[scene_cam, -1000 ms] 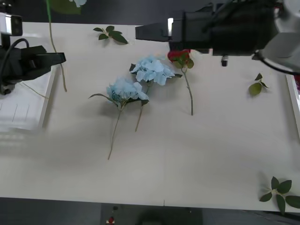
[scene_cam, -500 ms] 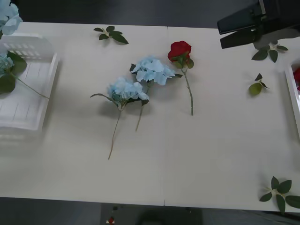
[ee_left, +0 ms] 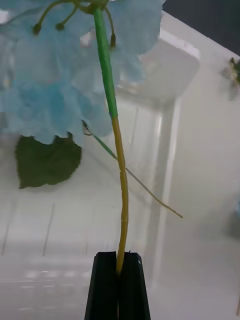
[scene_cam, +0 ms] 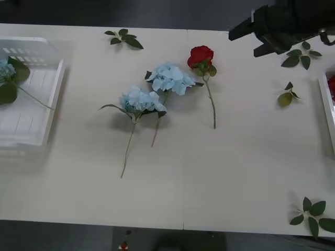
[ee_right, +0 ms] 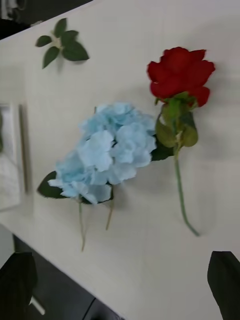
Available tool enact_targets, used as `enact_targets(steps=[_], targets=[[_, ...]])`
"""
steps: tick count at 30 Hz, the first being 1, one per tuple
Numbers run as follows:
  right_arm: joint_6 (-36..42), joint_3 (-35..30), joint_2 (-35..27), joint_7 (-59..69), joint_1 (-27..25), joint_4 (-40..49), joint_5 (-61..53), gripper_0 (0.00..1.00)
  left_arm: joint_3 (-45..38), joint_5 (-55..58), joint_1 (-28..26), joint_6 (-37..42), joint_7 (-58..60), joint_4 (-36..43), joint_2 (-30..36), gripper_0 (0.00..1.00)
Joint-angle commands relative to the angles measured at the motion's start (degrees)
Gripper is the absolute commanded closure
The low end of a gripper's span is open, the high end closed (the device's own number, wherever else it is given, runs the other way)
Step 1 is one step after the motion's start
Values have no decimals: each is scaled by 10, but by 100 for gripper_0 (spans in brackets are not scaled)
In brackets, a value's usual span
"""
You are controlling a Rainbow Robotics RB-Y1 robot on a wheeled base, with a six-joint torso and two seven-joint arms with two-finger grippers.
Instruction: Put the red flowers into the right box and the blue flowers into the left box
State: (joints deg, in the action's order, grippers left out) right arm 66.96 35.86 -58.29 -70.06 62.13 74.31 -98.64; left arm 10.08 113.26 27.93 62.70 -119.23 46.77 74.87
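Observation:
My left gripper (ee_left: 118, 272) is shut on the yellow-green stem of a blue flower (ee_left: 131, 30), which hangs over the left box (ee_left: 167, 65). Another blue flower (scene_cam: 6, 72) lies in that left box (scene_cam: 52, 99). Two blue flowers (scene_cam: 170, 77) lie mid-table, and a red flower (scene_cam: 200, 55) lies just to their right. My right gripper (scene_cam: 248, 39) hovers at the far right of the table, beyond the rose. In its wrist view it is open (ee_right: 120, 260), with the red flower (ee_right: 180, 72) and blue flowers (ee_right: 107, 150) ahead. The right box (scene_cam: 327, 107) shows a bit of red inside.
Loose green leaf sprigs lie at the far edge (scene_cam: 124, 37), by the right arm (scene_cam: 301, 56), beside the right box (scene_cam: 287, 97) and at the near right corner (scene_cam: 313, 215). The near half of the table is mostly bare.
The right arm drew back from above the rose to the far right, then edged a little leftward. The left arm and its held blue flower left the front view.

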Motion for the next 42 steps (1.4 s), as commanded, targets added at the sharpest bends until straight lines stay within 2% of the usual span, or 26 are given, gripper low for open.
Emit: enact_targets(steps=[1,9,17,22,33,34,35,36,37,38,42], targets=[[1,10,48,77,29,-23,78,0,-7,-43,12,-51,80,33,11,100],[26,18,120,153,31,-55,223,0,-7,-172,16,-142,260,98,-35,100],[-3,45,177,161,35,-103,316,0,9,-278,15,-159,378,157,-61,100],[-11,47,219,157,37,-135,375,0,34,-326,16,-182,386,175,-68,100],[-63,47,306,157,37,-207,484,0,35,-332,13,-182,373,177,-83,100],[-67,47,312,157,36,-214,492,0,35,-333,13,-182,372,177,-83,96],[-70,47,319,156,36,-222,500,0,35,-334,13,-182,372,177,-83,60],[-71,47,323,156,37,-225,505,0,35,-335,13,-182,372,176,-83,35],[-75,47,331,155,36,-232,514,0,35,-335,13,-182,371,177,-83,3],[-76,47,336,155,36,-239,521,0,35,-335,13,-182,371,176,-83,0],[-88,48,354,154,36,-261,537,0,34,-329,12,-182,369,176,-83,0]])
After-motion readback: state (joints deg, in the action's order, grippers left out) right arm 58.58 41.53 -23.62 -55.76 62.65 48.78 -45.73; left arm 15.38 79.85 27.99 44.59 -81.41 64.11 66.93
